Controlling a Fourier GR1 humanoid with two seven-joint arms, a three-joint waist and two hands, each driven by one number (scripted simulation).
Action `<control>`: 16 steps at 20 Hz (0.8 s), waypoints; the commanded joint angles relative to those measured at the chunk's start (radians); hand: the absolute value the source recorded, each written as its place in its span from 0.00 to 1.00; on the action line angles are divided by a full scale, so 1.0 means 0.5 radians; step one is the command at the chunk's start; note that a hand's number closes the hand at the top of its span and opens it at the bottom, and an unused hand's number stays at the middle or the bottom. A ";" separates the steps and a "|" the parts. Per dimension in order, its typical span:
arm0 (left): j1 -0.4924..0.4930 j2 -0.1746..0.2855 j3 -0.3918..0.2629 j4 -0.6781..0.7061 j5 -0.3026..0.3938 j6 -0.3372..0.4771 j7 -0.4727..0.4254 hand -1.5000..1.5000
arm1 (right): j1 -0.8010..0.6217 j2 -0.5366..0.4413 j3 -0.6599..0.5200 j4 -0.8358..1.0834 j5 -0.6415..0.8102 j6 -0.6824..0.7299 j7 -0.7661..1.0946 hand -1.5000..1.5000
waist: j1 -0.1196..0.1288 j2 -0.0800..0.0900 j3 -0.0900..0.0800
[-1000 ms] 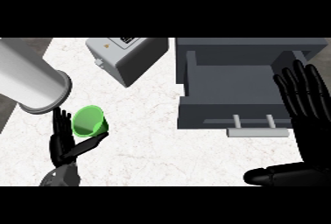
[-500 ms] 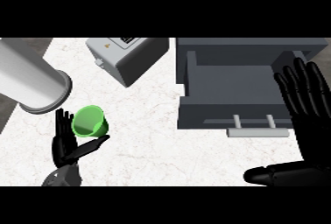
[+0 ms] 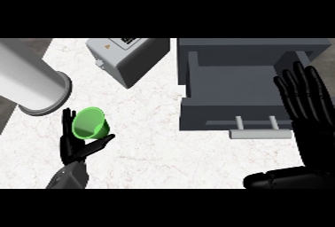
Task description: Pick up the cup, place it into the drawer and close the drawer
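Observation:
The green cup (image 3: pixel 90 124) stands upright on the white counter at the left, its mouth turned up toward me. My left hand (image 3: pixel 73 148) is right against it, with straight fingers rising along the cup's left side and the thumb stretched under its lower right edge; the hand is open. The grey drawer (image 3: pixel 196 116) stands pulled out at the right, with nothing visible inside and its bar handle (image 3: pixel 259 131) facing me. My right hand (image 3: pixel 310 106) is held flat and open, fingers up, over the drawer's right side.
A large pale cylinder (image 3: pixel 31 85) lies just above and left of the cup. A grey box-shaped appliance (image 3: pixel 128 57) stands at the back between cup and drawer. Bare counter (image 3: pixel 163 150) lies between the cup and the drawer front.

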 commanded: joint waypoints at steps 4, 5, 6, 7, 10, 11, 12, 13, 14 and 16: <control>-0.168 0.027 0.042 0.265 0.059 -0.278 -0.095 0.00 | -0.089 -0.036 -0.034 0.017 -0.028 0.009 0.053 0.00 | -0.007 0.003 -0.001; -0.056 0.031 0.005 0.164 0.055 -0.404 -0.103 0.00 | -0.094 -0.116 -0.192 -0.058 -0.174 0.030 0.149 0.00 | -0.002 -0.001 0.000; -0.153 0.069 0.035 0.290 0.064 -0.424 -0.095 0.00 | -0.164 -0.084 -0.127 0.002 -0.136 0.004 0.166 0.00 | -0.008 0.004 -0.001; -0.079 0.100 0.025 0.274 0.058 -0.505 -0.158 0.00 | 0.009 -0.032 -0.055 -0.047 -0.062 0.026 0.033 0.00 | -0.007 0.002 -0.001; -0.070 0.026 -0.028 0.244 0.028 -0.536 -0.219 1.00 | -0.143 -0.020 -0.025 -0.024 -0.020 -0.069 0.188 0.00 | 0.000 0.001 -0.001; -0.184 0.127 0.028 0.237 0.091 -0.580 -0.076 1.00 | -0.185 -0.048 -0.085 0.002 -0.085 -0.043 0.179 0.00 | -0.002 0.002 -0.001; -0.151 0.024 -0.025 0.225 0.039 -0.492 -0.186 1.00 | -0.060 -0.059 -0.115 0.010 -0.112 0.017 0.090 0.00 | -0.004 0.001 0.000; -0.126 -0.012 -0.026 0.159 0.028 -0.374 -0.271 1.00 | 0.020 0.044 0.061 -0.135 0.026 -0.071 0.132 0.00 | -0.002 -0.002 0.000; -0.130 0.030 -0.025 0.226 0.006 -0.445 -0.342 1.00 | 0.032 -0.072 -0.160 0.032 -0.175 0.100 -0.045 0.00 | -0.010 0.003 0.000; -0.205 0.068 0.010 0.304 0.007 -0.342 -0.344 1.00 | -0.081 -0.060 -0.080 -0.085 -0.114 -0.010 0.198 0.00 | -0.013 0.004 -0.002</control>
